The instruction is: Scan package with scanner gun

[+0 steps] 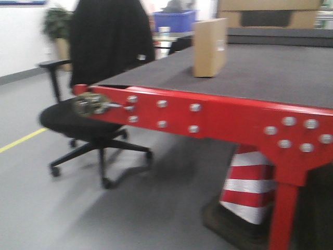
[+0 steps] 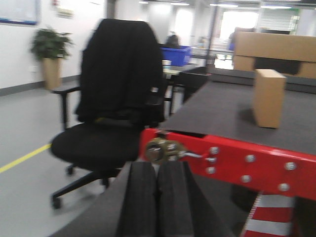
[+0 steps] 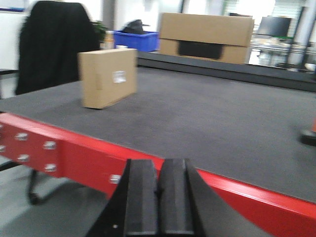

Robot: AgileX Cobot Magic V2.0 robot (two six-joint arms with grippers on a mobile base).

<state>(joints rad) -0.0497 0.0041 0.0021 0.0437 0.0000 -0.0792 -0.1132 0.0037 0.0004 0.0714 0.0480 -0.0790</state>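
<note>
The plain tan cardboard package (image 1: 209,48) stands upright on the dark grey counter (image 1: 276,73), near its left edge and well apart from both grippers. Its small white label (image 3: 119,76) is too blurred to read. The left gripper (image 2: 157,170) and the right gripper (image 3: 159,168) each show black pads pressed together with nothing between them, and their lower parts are cut off at the picture's bottom edge. A red-and-white striped cone (image 1: 247,182) under the counter is partly hidden by the red metal frame (image 1: 218,117). A black office chair (image 1: 104,57) draped in dark cloth stands beside the counter, its top cropped.
</note>
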